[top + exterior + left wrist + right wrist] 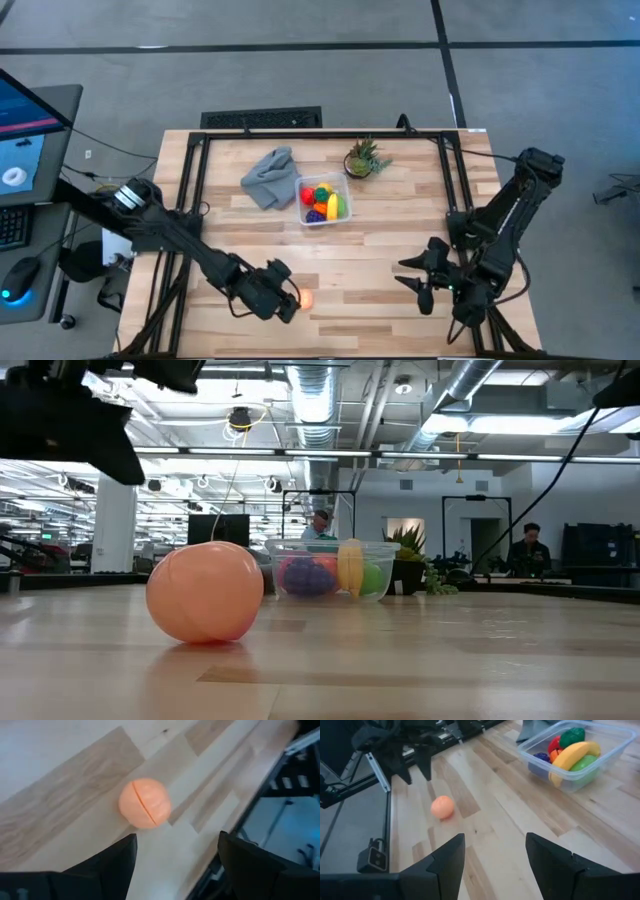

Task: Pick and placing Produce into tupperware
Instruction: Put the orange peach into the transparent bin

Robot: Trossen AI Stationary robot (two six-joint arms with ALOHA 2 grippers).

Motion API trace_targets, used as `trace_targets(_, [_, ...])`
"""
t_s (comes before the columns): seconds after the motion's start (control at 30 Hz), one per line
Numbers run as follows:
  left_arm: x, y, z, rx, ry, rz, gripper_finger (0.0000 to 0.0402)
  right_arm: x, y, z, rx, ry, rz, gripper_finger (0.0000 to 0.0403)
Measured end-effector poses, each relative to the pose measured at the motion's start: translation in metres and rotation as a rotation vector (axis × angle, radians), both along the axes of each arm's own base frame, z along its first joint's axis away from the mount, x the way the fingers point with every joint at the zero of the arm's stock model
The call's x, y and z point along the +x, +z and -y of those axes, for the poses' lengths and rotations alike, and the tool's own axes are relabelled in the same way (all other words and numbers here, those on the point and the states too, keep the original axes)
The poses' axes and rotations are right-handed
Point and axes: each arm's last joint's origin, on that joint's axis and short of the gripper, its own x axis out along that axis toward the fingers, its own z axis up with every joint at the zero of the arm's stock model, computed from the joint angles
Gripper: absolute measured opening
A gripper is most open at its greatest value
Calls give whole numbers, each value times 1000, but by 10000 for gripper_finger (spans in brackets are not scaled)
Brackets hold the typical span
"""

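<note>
A grey floor (300, 70) crossed by dark seam lines surrounds the pale wooden tabletop (370, 260), which sits in a black metal frame (190, 170). Beside the tabletop stands a dark desk (30, 200) carrying a lit monitor (25, 120), a keyboard (12, 228) and a mouse (18, 275). A black keyboard lies just past the tabletop's far edge. Beyond it, the room is an open hall with exposed silver ducts (320, 400), pipes and bright strip lights (470, 425) overhead, a white column (113, 525), and people (528, 550) at distant workstations.
</note>
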Motion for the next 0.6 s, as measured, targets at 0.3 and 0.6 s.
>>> trace_targets(0.3, [7, 13, -4, 63, 71, -100, 266, -5, 0, -3, -1, 15, 15, 234])
trace_targets(0.6, [16, 17, -15, -1, 113, -135, 269, -6, 0, -2, -24, 6, 22, 234])
